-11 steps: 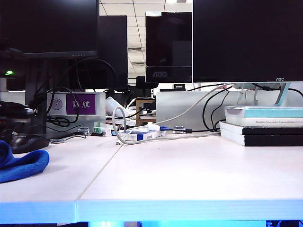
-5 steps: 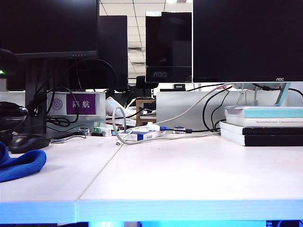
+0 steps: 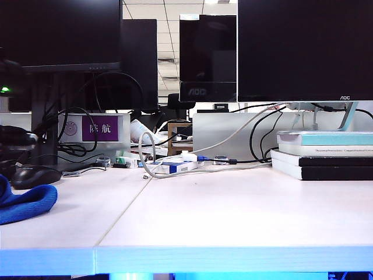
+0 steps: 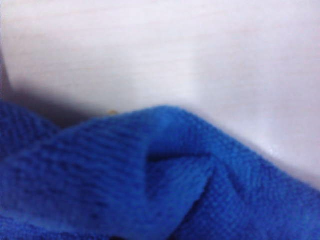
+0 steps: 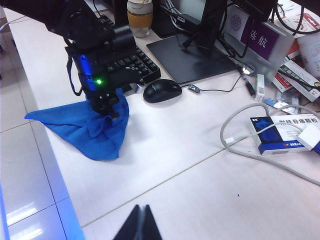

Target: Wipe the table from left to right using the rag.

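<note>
Left gripper (image 5: 106,114) sits at the left of the right wrist view, fingers clenched on a bunched fold of the rag (image 5: 85,127), which lies spread on the white desk (image 5: 165,150) beside the black mouse (image 5: 162,90). Right gripper (image 5: 139,223) hangs at the lower middle, fingers pressed together and empty. At the top stands a clear cup (image 5: 139,17) with an amber band.
</note>
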Action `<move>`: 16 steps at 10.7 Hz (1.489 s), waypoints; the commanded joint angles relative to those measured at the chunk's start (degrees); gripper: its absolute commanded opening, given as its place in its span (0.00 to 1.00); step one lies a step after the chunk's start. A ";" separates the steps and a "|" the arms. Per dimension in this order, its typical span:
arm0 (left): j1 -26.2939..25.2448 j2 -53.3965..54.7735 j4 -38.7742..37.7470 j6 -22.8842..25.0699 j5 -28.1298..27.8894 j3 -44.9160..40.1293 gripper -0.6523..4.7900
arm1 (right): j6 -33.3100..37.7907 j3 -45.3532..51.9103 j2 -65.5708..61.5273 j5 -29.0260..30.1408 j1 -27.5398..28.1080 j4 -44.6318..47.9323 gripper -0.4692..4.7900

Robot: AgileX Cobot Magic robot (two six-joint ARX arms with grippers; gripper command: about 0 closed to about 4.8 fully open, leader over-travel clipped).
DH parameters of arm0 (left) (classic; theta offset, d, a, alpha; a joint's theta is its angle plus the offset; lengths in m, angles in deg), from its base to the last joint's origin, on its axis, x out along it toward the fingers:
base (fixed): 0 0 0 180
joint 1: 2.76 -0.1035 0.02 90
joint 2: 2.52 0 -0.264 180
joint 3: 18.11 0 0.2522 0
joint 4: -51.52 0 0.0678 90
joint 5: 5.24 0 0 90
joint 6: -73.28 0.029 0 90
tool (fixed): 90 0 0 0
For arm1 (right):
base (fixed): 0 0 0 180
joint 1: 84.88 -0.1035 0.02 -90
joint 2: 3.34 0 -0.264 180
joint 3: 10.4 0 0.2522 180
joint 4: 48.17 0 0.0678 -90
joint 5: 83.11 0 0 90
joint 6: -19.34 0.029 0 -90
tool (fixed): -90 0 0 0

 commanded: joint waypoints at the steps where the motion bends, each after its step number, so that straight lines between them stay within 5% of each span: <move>1: 7.23 2.10 0.17 -0.26 -0.44 -1.20 0.11 | 0.09 -0.28 0.15 -0.11 -0.07 1.01 0.09; 4: 12.81 2.58 1.33 -1.81 0.04 -1.20 0.11 | 0.11 -0.28 0.15 -0.11 -0.07 1.01 0.09; 7: 13.40 2.58 1.29 -3.58 6.08 -1.20 0.11 | 0.09 -0.31 0.22 -1.55 -0.07 -0.26 0.09; 16: 18.56 2.58 2.12 -5.57 7.06 -1.14 0.11 | -5.77 -0.37 2.38 -10.71 -0.02 -15.41 0.09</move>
